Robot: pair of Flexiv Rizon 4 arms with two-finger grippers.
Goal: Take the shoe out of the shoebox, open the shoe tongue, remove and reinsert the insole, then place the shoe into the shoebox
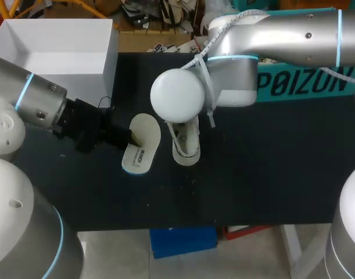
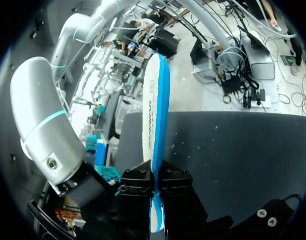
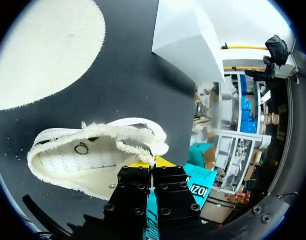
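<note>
Found left claw (image 1: pixel 131 138) pinching side edge of flat cream insole with blue underside (image 1: pixel 141 145), held well above black table (image 1: pixel 253 174), fully out of the shoe; seen edge-on in that grip from left wrist; noted white canvas shoe with frayed rim (image 1: pixel 186 145) upright on table, just beside insole; right claw (image 3: pixel 151 162) pressed together on its rim; logged open white cardboard shoebox (image 1: pixel 55 40) at far left corner, well apart.

From above, the right arm (image 1: pixel 241 75) hides its own gripper (image 3: pixel 151 161) and half the shoe (image 1: pixel 186 146); the shoebox (image 1: pixel 49 46) is cropped.
</note>
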